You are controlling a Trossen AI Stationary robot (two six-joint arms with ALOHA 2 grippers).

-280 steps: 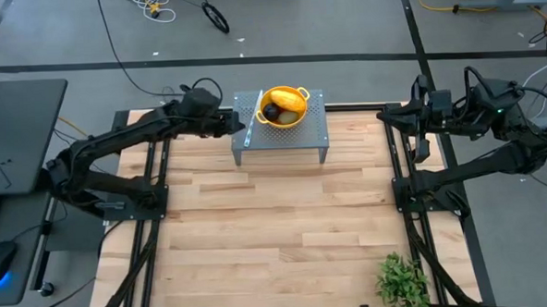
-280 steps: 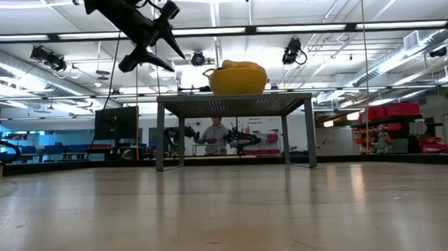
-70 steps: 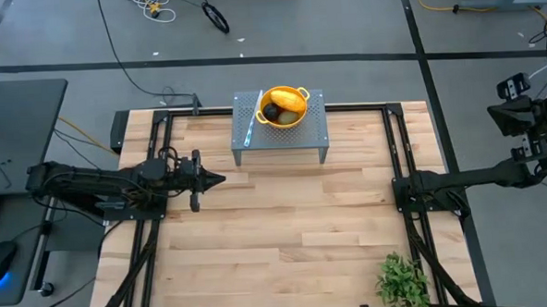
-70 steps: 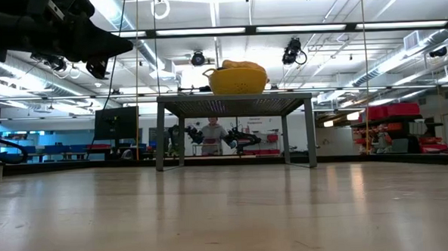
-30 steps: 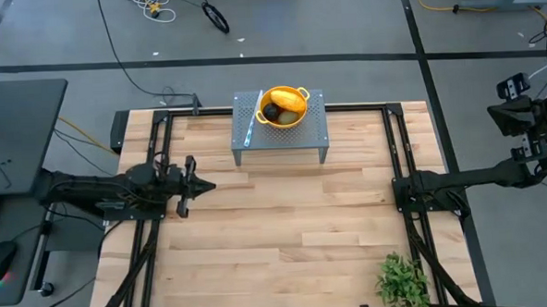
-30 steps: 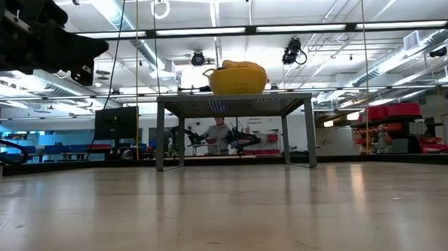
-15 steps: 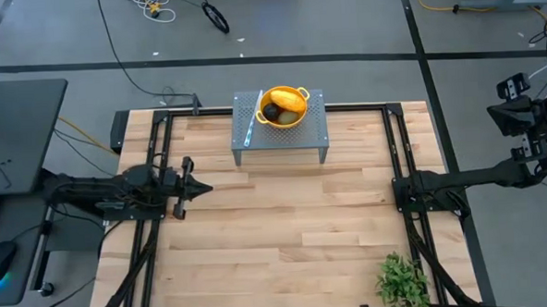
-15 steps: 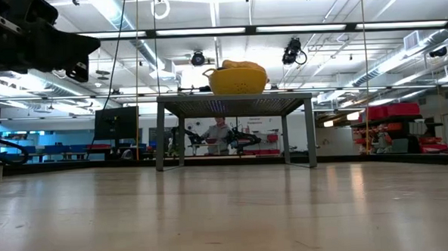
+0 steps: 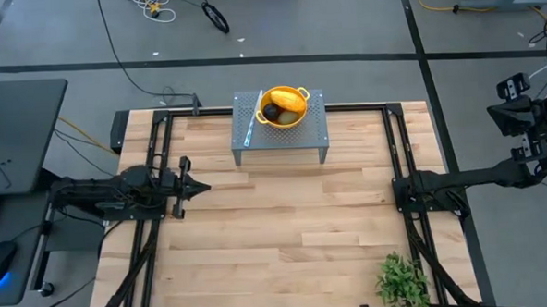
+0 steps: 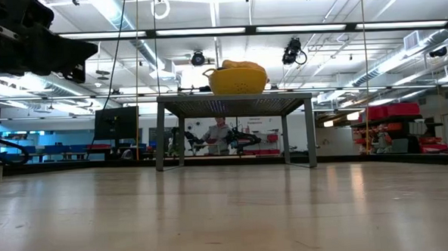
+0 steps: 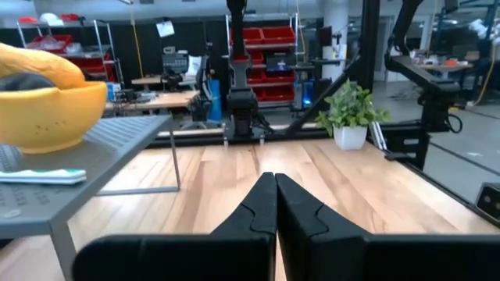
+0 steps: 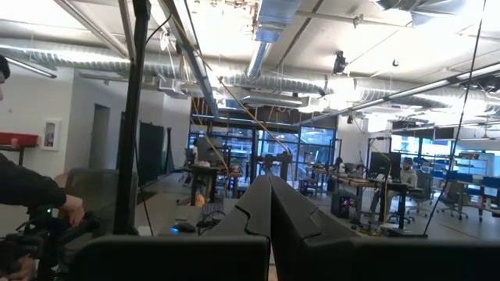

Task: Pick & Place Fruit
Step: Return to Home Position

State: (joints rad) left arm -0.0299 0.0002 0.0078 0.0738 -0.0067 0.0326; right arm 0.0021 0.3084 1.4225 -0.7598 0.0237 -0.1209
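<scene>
A yellow bowl (image 9: 284,108) stands on a small grey metal stand (image 9: 309,126) at the table's far middle. The fruit lies in it: a yellow-orange oblong piece (image 9: 291,100), a dark round one (image 9: 271,111) and an olive-green one (image 9: 291,117). In the low view the fruit (image 10: 240,65) rises above the bowl's rim (image 10: 238,80). My left gripper (image 9: 206,186) is shut and holds nothing. It points level toward the table's right, near the left edge and well short of the stand. My right gripper (image 12: 270,178), shut and with nothing in it, is drawn back beyond the table's right edge.
A slim silver knife (image 9: 250,128) lies on the stand left of the bowl; it also shows as the knife (image 11: 43,176) in the left wrist view. A leafy potted plant (image 9: 401,279) stands at the near right corner. Bare wooden tabletop (image 9: 286,227) spreads between the arms.
My left gripper has drawn back a little toward the table's left edge, now shut and pointing level. The bowl and the fruit have kept still; my right arm has drawn back beyond the table's right edge.
</scene>
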